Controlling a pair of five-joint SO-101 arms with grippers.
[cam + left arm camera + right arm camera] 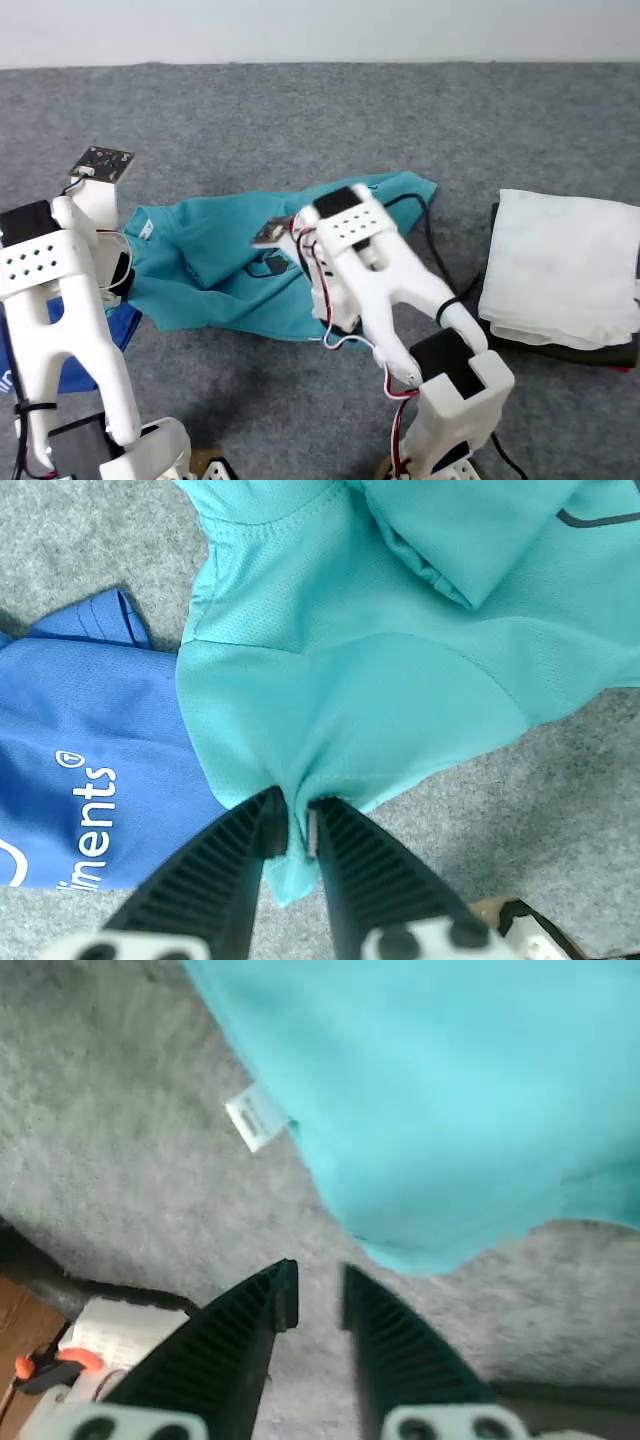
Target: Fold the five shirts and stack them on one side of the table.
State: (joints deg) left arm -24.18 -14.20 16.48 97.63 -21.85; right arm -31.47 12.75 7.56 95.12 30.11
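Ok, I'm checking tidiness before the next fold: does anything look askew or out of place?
The teal shirt lies bunched and skewed mid-table, one edge pinched in the left end effector. The blue shirt lies unfolded beside it. The stack at the table's side looks neat.

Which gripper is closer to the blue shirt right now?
Left. The left gripper pinches the teal shirt right beside the blue shirt; the right gripper is over the grey mat at that shirt's edge, farther away.

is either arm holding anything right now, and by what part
The left tool pinches the teal shirt by a bunched bit of its edge. The right tool holds nothing, over bare carpet.
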